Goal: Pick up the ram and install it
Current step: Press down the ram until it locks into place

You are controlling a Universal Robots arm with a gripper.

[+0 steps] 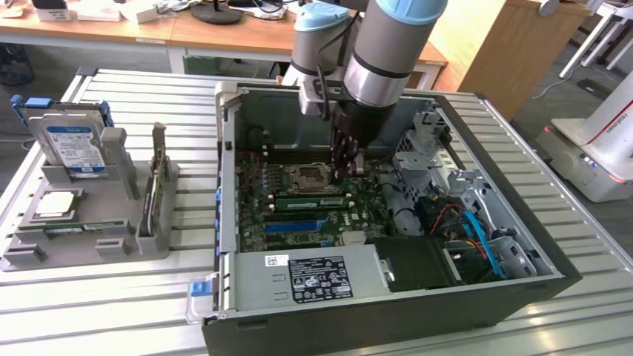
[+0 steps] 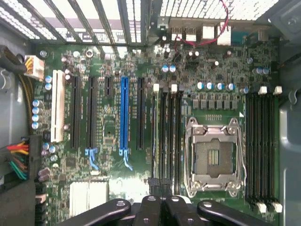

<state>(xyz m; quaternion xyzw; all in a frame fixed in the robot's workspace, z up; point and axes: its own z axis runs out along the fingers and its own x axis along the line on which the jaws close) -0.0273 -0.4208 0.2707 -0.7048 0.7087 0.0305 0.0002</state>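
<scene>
No wording can be made out anywhere. A blue label [image 1: 71,142] is borne by the hard drive [image 1: 67,148] at the left of the exterior view, and a black label [image 1: 319,278] and a small white sticker [image 1: 276,260] by the power supply [image 1: 302,282] at lower centre; their print is too small to be read.

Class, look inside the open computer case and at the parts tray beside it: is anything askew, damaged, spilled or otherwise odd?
Nothing stands out. The gripper, shut, is down inside the case over the motherboard, beside the empty CPU socket. The hard drive stands upright in the tray. No spill or damage shows.
</scene>
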